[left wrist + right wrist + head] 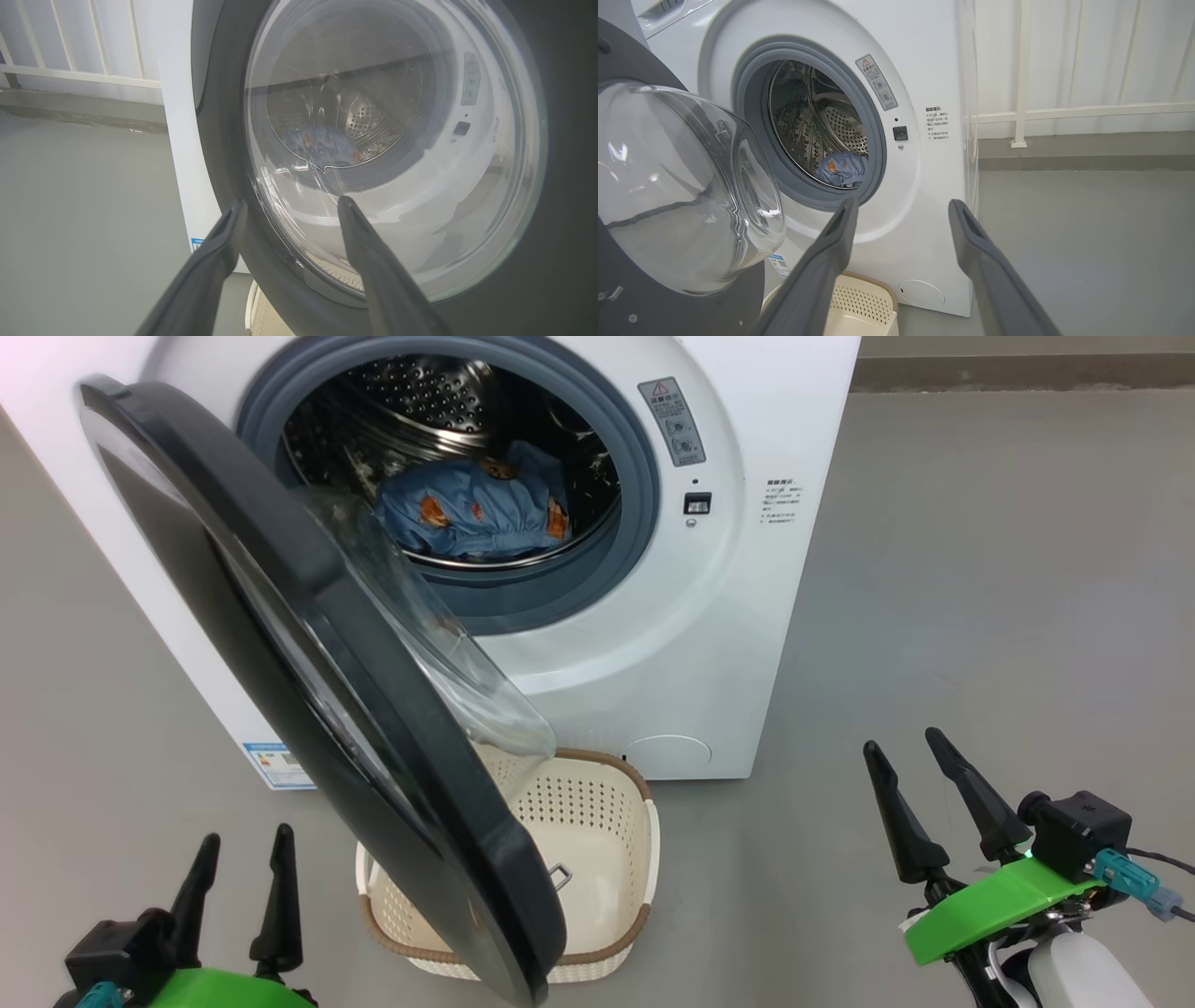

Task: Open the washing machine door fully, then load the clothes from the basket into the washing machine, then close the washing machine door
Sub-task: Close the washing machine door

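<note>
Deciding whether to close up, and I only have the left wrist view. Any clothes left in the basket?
Observer: In the head view, the part of the basket I can see holds no clothes. The washing machine door hides its left side.
Operator: Right gripper free?
Observer: Yes. The right gripper is open and empty, over the floor to the right of the washing machine.
Operator: Load clear of the opening?
Observer: In the right wrist view, the clothes lie inside the drum. Nothing appears draped over the gasket.
</note>
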{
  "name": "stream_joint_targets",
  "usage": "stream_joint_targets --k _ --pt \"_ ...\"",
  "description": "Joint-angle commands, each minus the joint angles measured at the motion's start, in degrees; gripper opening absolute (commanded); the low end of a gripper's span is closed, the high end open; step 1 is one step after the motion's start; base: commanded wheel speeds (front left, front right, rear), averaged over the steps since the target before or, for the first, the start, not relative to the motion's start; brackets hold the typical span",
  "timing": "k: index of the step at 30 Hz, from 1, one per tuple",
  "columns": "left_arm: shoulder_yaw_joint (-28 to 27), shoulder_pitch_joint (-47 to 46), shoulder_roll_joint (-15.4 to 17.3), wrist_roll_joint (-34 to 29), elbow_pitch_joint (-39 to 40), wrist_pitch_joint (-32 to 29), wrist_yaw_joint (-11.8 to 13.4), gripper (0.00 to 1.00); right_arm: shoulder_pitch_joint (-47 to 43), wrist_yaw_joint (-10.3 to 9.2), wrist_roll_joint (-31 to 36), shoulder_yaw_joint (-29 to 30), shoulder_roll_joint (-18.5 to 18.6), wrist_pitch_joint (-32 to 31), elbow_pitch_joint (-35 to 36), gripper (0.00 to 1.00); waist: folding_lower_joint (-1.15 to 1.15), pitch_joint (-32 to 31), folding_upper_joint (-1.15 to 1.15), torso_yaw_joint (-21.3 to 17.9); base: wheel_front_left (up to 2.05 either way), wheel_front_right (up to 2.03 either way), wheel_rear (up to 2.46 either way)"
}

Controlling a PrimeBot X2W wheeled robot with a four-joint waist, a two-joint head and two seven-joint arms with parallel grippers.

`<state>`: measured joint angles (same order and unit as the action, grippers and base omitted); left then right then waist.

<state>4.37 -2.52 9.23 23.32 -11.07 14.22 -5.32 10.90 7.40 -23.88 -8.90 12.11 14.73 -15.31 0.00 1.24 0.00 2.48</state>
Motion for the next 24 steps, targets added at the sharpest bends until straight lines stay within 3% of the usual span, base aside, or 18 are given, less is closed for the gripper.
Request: stream_joint_targets --k 1,4,5,7,12,24 --pt "-2.26 -2.60 0.78 -0.52 1.24 0.77 -0.33 1.00 1.36 0.09 0.04 -1.07 0.24 0.27 1.69 1.00 0.00 -0.03 0.00 0.04 0.00 0.00 0.00" --pt "-2.25 -2.60 0.56 -0.64 1.31 0.77 -0.49 1.00 1.74 0.09 0.26 -1.73 0.44 0.27 2.03 1.00 0.00 0.03 0.00 0.26 0.00 0.00 0.00" --pt "-2.28 -2.61 0.48 -0.68 1.35 0.77 -0.53 1.00 2.03 0.09 0.24 -2.06 0.43 0.27 2.43 0.75 0.00 0.08 0.00 0.33 0.00 0.00 0.00" --pt "-2.38 -2.61 0.32 -0.76 1.38 0.77 -0.63 1.00 2.64 0.09 0.28 -3.04 0.45 0.27 3.17 0.02 0.00 0.15 0.00 0.49 0.00 0.00 0.00" --pt "-2.32 -2.77 -0.29 -0.96 1.16 0.77 -0.90 1.00 4.45 0.09 -0.84 -5.62 0.04 0.27 5.51 0.00 0.00 0.07 0.00 1.62 0.00 0.00 0.00" --pt "-2.08 -1.79 -1.15 -1.18 0.29 0.77 -1.48 1.00 7.04 0.09 -5.83 -12.77 -1.87 0.27 19.85 0.00 0.00 -1.24 0.00 6.48 0.00 0.00 0.00"
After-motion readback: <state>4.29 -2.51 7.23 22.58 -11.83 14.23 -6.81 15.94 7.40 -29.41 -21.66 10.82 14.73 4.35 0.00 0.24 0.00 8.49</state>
